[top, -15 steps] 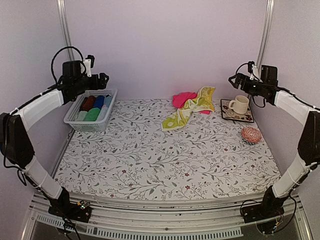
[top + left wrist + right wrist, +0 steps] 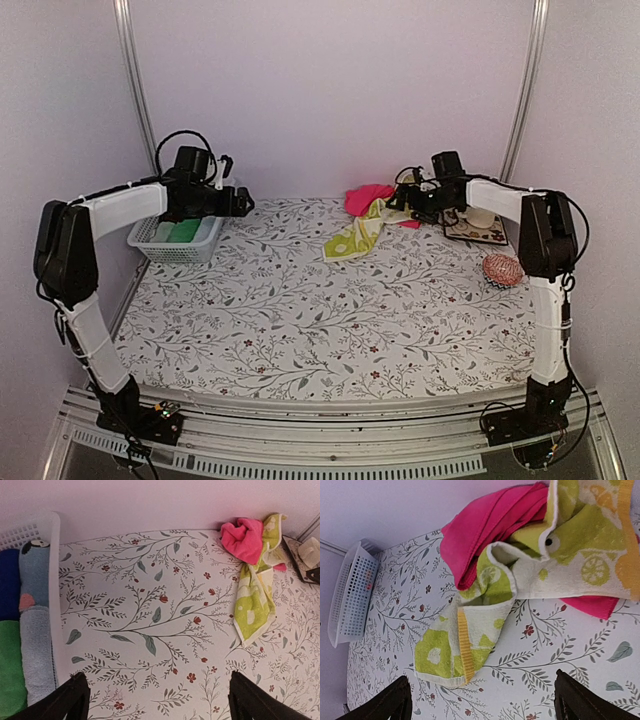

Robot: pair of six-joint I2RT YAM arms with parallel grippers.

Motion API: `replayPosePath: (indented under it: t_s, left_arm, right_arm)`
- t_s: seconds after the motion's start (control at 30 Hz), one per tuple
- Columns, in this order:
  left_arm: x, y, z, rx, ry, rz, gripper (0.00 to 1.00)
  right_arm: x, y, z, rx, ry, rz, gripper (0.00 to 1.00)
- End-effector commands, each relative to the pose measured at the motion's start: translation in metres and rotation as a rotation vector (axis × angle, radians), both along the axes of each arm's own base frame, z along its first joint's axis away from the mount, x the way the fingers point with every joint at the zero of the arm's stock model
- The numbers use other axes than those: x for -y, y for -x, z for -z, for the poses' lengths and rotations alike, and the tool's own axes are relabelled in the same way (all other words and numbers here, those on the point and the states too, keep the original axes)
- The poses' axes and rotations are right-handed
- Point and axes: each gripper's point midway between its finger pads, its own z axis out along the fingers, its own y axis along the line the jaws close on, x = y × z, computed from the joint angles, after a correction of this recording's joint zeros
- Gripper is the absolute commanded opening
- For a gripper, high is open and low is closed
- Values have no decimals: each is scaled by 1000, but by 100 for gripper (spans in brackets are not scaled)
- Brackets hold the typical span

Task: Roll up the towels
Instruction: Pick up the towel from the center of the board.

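A white plastic basket (image 2: 170,248) with perforated walls sits at the left rear of the table, close to the side wall. Rolled cloths lie inside it side by side. They are a dark blue roll (image 2: 7,585), a green roll (image 2: 10,665) and a pale blue roll (image 2: 34,575) of fluffy terry marked with a pink patch and a small black-and-white eye.

At the right rear a cream mug (image 2: 311,552) stands on a square dark-edged mat (image 2: 480,235); whether anything is in the mug cannot be told. In front of the mat lies a round red-orange bowl.

The table (image 2: 300,320) has a white surface printed with grey leafy sprigs and small red flowers.

Both towels lie unrolled in one crumpled heap at the rear, right of centre. The hot pink towel (image 2: 485,535) is plain and bunched in soft folds at the back. The lime-yellow terry towel (image 2: 470,630), patterned in white and orange, is tangled with it. It trails toward the front left as a long twisted strip with an orange band near its hem.

The left gripper (image 2: 238,203) hovers just beside the basket's right side, its fingers spread wide and holding nothing. The right gripper (image 2: 402,203) hangs just over the right end of the heap, its black fingers (image 2: 390,702) also spread wide and empty.
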Motion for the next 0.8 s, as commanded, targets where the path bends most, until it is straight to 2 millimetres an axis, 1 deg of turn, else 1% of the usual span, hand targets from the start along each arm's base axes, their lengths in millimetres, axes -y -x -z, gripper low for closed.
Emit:
replayPosePath:
  t_s: [0.0, 0.1, 0.17, 0.23, 0.3, 0.43, 0.57, 0.7, 0.77]
  left_arm:
    - [35, 9, -8, -11, 29, 77, 97]
    - [46, 14, -7, -22, 35, 99, 97]
    - [51, 16, -7, -26, 38, 111, 97]
    - [55, 18, -8, -29, 37, 120, 97]
    - [57, 19, -8, -32, 34, 125, 97]
    - [58, 21, -12, -34, 23, 130, 97]
    - [59, 23, -17, -30, 23, 134, 97]
    - [60, 25, -20, -33, 17, 138, 97]
    - [59, 26, -23, -29, 13, 137, 97]
  right_arm:
    - [-39, 14, 32, -72, 40, -54, 100]
    - [-56, 21, 54, -89, 84, -74, 97]
    - [-64, 24, 61, -87, 110, -83, 96]
    - [-70, 29, 85, -112, 144, -94, 94]
    - [-76, 33, 95, -119, 166, -106, 93]
    - [-83, 38, 108, -124, 196, -114, 89]
    - [-86, 36, 116, -109, 232, -104, 84]
    - [-86, 33, 126, -120, 248, -80, 76]
    - [-86, 31, 136, -131, 257, -75, 71]
